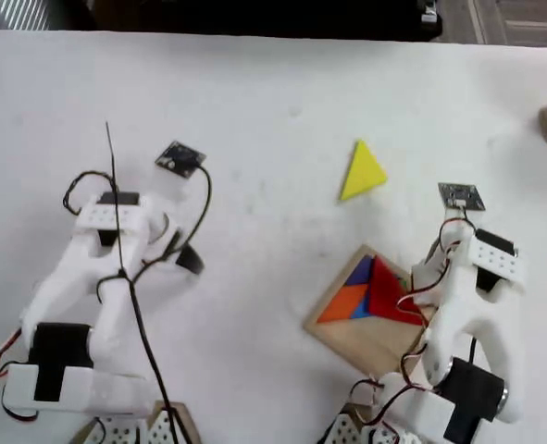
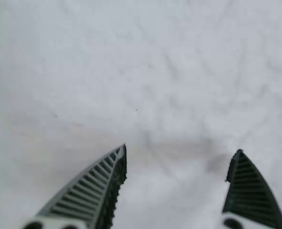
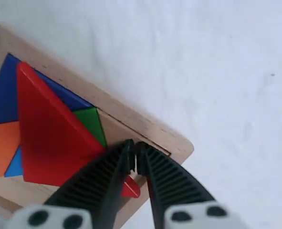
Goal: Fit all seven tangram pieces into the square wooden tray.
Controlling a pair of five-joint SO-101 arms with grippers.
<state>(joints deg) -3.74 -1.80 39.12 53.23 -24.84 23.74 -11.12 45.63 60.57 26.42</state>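
The square wooden tray [image 1: 347, 338] sits lower right of centre in the high view, turned corner-on. The right gripper [image 3: 135, 144] hangs over the tray's right side with its pincer closed, tips together above one corner of the big red triangle [image 3: 50, 138]. Whether the tips pinch that corner or only press on it, I cannot tell. The red triangle seems to ride over the blue piece [image 3: 2, 90] and the green piece [image 3: 92, 123] rather than lie flat. The step in hand is therefore probably seating it: nudge it gently toward the bare wood by the rim and keep it flat, so it drops in without lifting its neighbours. The yellow triangle [image 1: 361, 171] lies well apart on the white table [image 1: 254, 111], upper right of centre, with open room around it. The left gripper [image 2: 181, 149] is spread open over bare table at the left.
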